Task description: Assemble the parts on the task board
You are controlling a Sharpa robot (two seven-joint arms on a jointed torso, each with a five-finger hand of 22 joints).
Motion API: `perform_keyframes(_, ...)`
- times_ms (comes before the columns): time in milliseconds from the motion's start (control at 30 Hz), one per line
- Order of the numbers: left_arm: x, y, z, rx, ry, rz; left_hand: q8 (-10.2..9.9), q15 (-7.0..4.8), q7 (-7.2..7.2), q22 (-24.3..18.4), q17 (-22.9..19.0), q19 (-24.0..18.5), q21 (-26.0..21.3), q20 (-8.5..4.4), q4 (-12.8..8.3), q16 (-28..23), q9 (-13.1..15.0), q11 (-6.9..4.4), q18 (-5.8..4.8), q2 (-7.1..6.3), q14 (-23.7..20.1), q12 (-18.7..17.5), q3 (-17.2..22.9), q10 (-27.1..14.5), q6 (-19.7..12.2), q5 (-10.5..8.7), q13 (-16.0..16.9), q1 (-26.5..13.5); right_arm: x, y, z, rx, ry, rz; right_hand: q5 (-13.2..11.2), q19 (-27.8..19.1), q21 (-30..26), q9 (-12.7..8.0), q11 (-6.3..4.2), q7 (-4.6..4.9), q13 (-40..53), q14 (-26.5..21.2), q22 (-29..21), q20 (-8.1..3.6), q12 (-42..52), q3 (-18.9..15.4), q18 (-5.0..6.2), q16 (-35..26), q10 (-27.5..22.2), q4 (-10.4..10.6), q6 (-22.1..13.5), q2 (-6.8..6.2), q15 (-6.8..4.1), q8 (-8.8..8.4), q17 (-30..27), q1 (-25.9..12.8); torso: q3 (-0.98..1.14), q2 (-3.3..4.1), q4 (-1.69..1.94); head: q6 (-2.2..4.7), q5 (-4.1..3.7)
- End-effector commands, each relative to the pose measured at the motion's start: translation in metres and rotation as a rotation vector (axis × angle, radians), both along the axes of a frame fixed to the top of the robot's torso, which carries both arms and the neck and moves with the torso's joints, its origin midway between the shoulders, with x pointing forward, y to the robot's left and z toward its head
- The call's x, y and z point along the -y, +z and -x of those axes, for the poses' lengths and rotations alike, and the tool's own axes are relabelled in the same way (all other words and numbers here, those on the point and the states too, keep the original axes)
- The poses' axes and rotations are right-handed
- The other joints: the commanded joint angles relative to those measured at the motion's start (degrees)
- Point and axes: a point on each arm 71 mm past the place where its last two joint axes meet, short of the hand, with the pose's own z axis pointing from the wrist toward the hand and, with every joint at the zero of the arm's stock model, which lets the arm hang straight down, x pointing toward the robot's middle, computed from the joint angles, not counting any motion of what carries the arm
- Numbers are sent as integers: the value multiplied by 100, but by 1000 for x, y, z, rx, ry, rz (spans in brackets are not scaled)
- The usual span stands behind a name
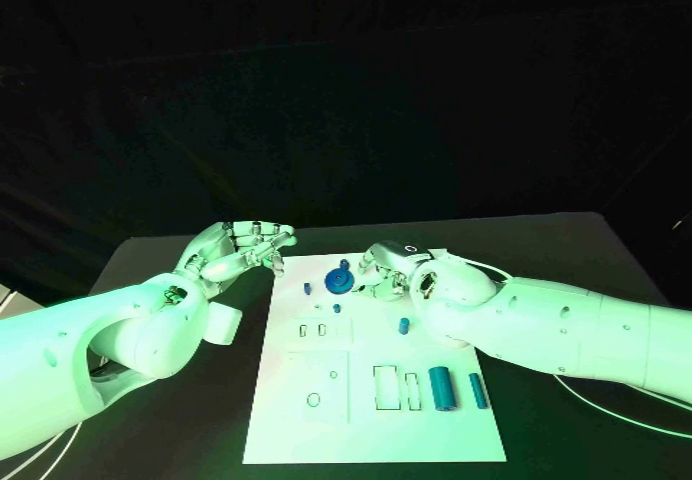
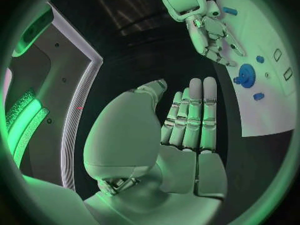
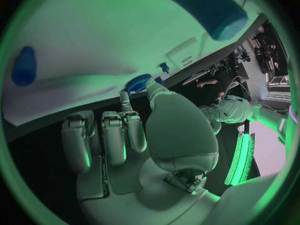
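Nearest the camera on the task board [image 1: 289,420], left to right along its near end: a small ring outline, a rectangular slot, then two blue cylinders [image 1: 441,388] lying side by side.

Left hand [image 1: 238,252] hovers off the board's far left corner, fingers close together and partly bent, holding nothing; the left wrist view agrees.

Blue gear [image 1: 339,279] stands at the far end of the board, a small blue peg [image 1: 307,288] just left of it. Right hand [image 1: 392,270] sits just beside the gear, fingers curled toward it; cannot tell whether they actually pinch it.

Judged step: seating or grasping the gear. To do it well, keep it level over its post, press straight down, and steady the board edge with the left hand if it shifts.

No readable brand, label or writing anywhere.
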Motion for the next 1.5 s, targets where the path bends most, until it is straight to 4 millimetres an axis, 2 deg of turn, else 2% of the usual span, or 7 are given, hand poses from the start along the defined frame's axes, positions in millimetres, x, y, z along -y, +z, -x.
perform_keyframes(33,0,1,0,9,-5,3,-21,-14,-1,5,4,-51,39,1,1,25,9,-7,36,20,-37,-40,18,-39,-41,-37,-4,-15,12,15,5,45,23,-99,-8,610,25,-14,31,-1,1228,597,1507,4,7,23,-82,31,349,-55,47,-27,21,-37,1510,109,-5,-16,-21,14,8)
perform_keyframes(233,-2,1,-1,8,0,3,-22,-11,-1,10,1,-61,49,3,-4,26,11,-6,35,15,-46,-37,27,-40,-42,-38,-4,-17,51,36,14,-7,40,-237,-11,610,25,-45,39,6,1095,566,1507,-10,-158,109,-82,-16,223,-157,29,-131,1,-99,1380,387,0,-48,-71,31,-10)
perform_keyframes(367,-2,0,-1,7,0,3,-21,-10,-2,10,-1,-65,49,4,-4,23,11,-6,35,13,-51,-36,28,-39,-41,-39,-3,-20,79,43,18,-51,33,-276,-11,590,-6,-59,29,-7,1060,569,1483,-30,-205,100,-73,-12,187,-242,29,-272,-23,-126,1392,564,2,-77,-117,43,-35)
perform_keyframes(700,1,-1,-3,5,-7,6,-14,-9,-7,10,-12,-85,50,7,-5,10,16,-10,35,4,-78,-24,33,-20,-28,-41,1,-31,135,36,16,-88,-11,-229,-9,558,-57,-81,-3,-42,971,579,1445,-74,-324,126,-59,3,101,-481,63,-430,-69,-167,1437,1120,47,-115,-183,23,-55)
perform_keyframes(1100,2,-2,-3,4,-11,6,-6,-11,-10,11,-18,-98,53,8,-8,6,21,-14,36,-1,-87,-12,40,2,-14,-41,6,-35,153,22,9,-108,-39,-182,-8,576,-29,-78,-15,-56,986,587,1467,-86,-306,169,-67,15,117,-546,113,-429,-83,-153,1469,1251,31,-100,-140,-1,-95)
perform_keyframes(1333,1,-3,-4,3,-7,5,-6,-11,-10,11,-18,-98,53,8,-8,6,21,-14,36,-1,-87,-12,40,2,-14,-41,6,-35,158,15,6,-118,-54,-166,-8,581,-22,-76,-17,-58,994,589,1472,-88,-297,177,-69,18,125,-552,130,-425,-85,-146,1476,1263,17,-101,-157,-17,-73)
perform_keyframes(1500,1,-3,-4,3,-8,5,-6,-11,-10,11,-18,-98,53,8,-8,6,21,-14,36,-1,-87,-12,40,2,-14,-41,6,-35,158,10,4,-122,-61,-161,-8,598,7,-69,-22,-61,1028,592,1493,-97,-255,208,-77,22,159,-526,198,-376,-93,-119,1487,1243,18,-99,-148,-35,-71)
